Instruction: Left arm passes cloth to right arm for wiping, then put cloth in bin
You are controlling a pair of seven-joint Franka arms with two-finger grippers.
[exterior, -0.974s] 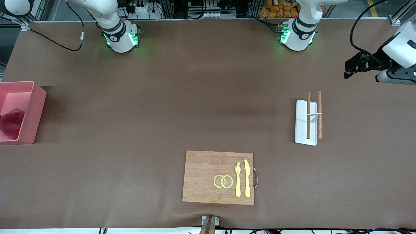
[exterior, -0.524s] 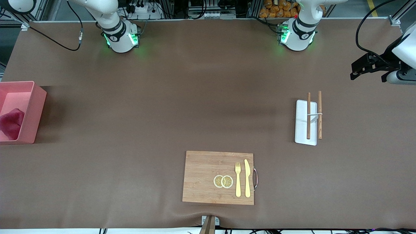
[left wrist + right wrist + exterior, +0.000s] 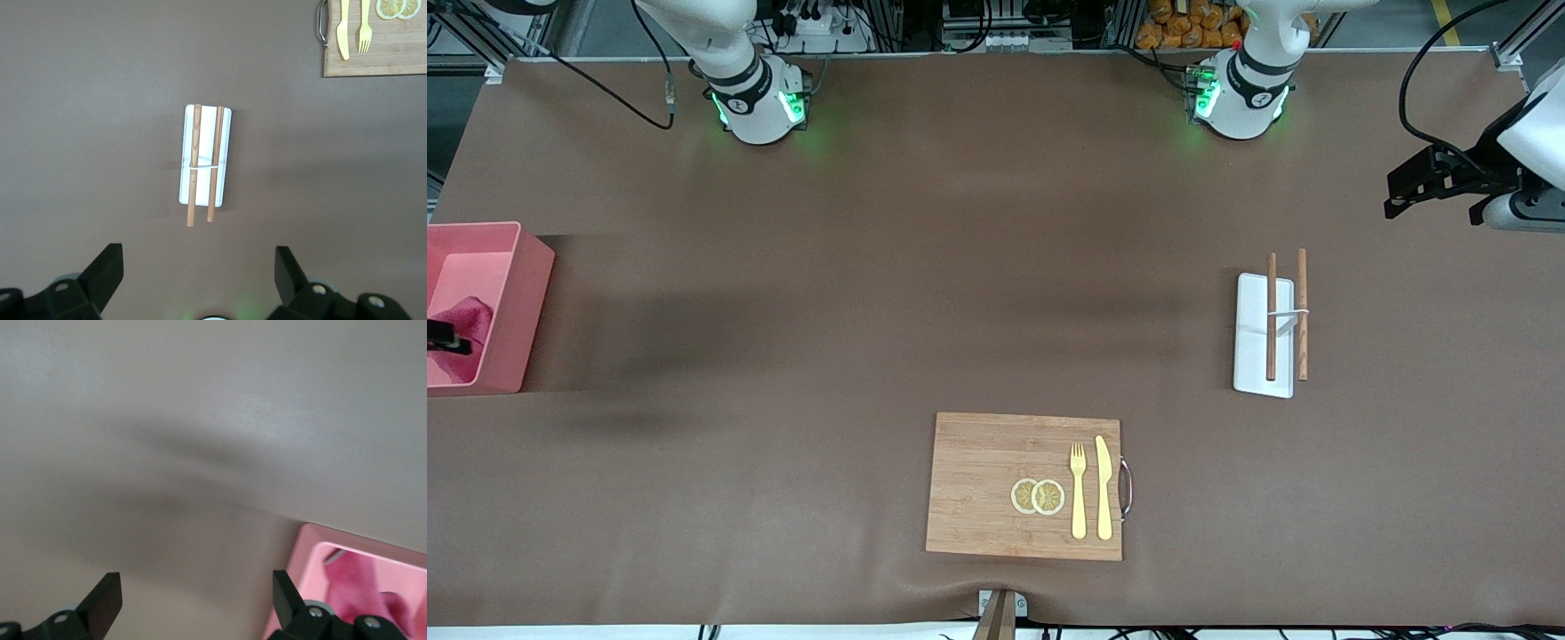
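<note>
Crimson cloth (image 3: 467, 318) lies crumpled in the pink bin (image 3: 511, 307), which sits at the right arm's end of the brown surface (image 3: 871, 293); cloth also visible in the right wrist view (image 3: 353, 577). Right claw (image 3: 193, 603) hangs over the surface just beside the bin (image 3: 313, 547), jaws spread wide, released, holding nothing; a dark tip of it shows at the bin's edge in the front view (image 3: 445, 338). Left claw (image 3: 1405, 182) hovers at the left arm's end of the surface, jaws wide apart and empty, looking down (image 3: 197, 277) on the white rack (image 3: 205, 155) with 2 brown sticks (image 3: 203, 167). Left arm (image 3: 1529, 142) waits. Wooden cutting board (image 3: 996, 484) sits nearest the front camera, carrying 2 lemon slices (image 3: 1037, 496), a yellow fork (image 3: 1078, 489) and a yellow knife (image 3: 1104, 487).
</note>
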